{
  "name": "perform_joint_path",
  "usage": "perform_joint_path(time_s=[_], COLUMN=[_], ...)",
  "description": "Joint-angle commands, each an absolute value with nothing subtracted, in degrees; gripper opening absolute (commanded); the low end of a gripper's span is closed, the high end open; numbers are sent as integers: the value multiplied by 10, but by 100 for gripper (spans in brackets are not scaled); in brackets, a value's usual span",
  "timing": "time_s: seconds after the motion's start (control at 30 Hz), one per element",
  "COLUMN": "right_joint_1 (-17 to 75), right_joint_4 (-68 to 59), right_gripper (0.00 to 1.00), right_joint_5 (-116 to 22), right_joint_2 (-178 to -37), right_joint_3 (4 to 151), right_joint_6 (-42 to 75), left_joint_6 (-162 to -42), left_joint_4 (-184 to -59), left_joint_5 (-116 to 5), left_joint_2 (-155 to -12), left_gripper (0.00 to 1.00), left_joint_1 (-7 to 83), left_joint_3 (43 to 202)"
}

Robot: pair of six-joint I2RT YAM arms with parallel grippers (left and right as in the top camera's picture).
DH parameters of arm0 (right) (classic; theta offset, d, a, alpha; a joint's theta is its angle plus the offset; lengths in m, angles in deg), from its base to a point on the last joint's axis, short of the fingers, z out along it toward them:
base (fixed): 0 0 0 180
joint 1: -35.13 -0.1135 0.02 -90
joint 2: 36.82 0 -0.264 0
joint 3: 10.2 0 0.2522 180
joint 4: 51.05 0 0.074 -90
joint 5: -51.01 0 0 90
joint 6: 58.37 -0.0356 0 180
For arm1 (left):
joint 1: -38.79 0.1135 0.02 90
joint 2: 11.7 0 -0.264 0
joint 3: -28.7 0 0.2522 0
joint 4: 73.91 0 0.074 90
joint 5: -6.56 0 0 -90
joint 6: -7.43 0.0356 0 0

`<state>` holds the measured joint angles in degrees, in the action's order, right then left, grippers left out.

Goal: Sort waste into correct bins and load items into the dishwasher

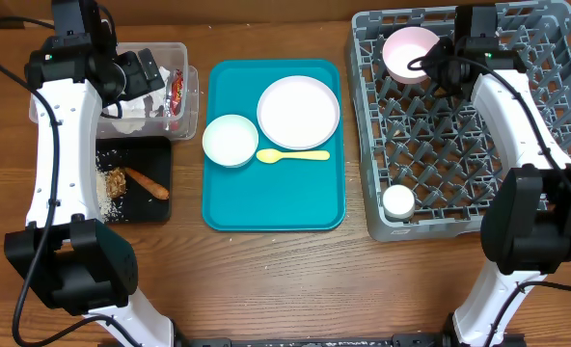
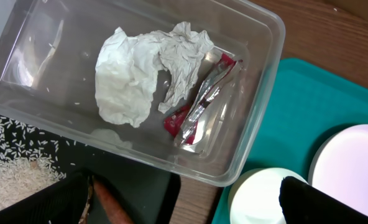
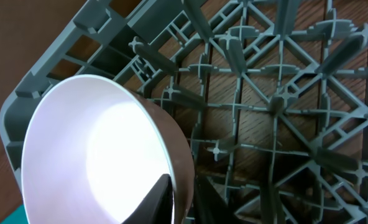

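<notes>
Right gripper [image 1: 438,66] is pinched onto the right-hand rim of the pink bowl [image 1: 406,50], one finger inside and the other outside its wall. It therefore has hold of the bowl, which sits in the far left corner of the grey dish rack [image 1: 478,145]. Over at the clear tub [image 1: 181,50], the left gripper [image 1: 139,73] hangs with its fingers spread fully and nothing between them. What is left to load lies on the teal tray [image 1: 266,207] between the two arms. The white bowl [image 1: 230,140] is at the tray's left edge, to the right of the left gripper and nearer, and the free left arm looks the closer one to it. The plate [image 1: 298,111] is just beside the white bowl on its far right. The yellow spoon [image 1: 293,154] lies with its long axis running left to right, handle pointing toward the rack. By my reading that favours the right arm, once it lets the pink bowl go.
</notes>
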<state>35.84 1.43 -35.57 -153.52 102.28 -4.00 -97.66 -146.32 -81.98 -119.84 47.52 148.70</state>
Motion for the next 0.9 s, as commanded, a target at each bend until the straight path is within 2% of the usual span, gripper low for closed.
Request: perform_joint_path(time_s=[0.0, 0.07, 0.1, 0.3, 0.53, 0.67, 0.87], right_joint_1=[359, 359, 359, 364, 366, 339, 253], right_joint_4=[16, 19, 19, 12, 5, 5, -45], right_gripper=[15, 11, 4, 4, 4, 4, 4], right_joint_5=[-346, -346, -346, -343, -294, -178, 113], right_joint_2=[-1553, -1557, -1558, -1538, -1464, -1425, -1424], right_joint_3=[1022, 1022, 1022, 1023, 1023, 1023, 1023], right_joint_6=[-41, -41, -40, -37, 30, 88, 239], left_joint_6=[-984, -984, -984, -984, -984, -984, -984], left_joint_4=[-1461, -1461, -1461, -1461, -1461, -1461, -1461], left_joint_5=[-820, -820, -820, -820, -819, -820, -820], left_joint_2=[-1200, -1200, -1200, -1200, -1200, -1200, -1200], left_gripper=[100, 100, 100, 100, 100, 100, 100], left_joint_1=[473, 473, 473, 473, 473, 473, 473], left_joint_3=[1499, 1499, 1499, 1499, 1499, 1499, 1499])
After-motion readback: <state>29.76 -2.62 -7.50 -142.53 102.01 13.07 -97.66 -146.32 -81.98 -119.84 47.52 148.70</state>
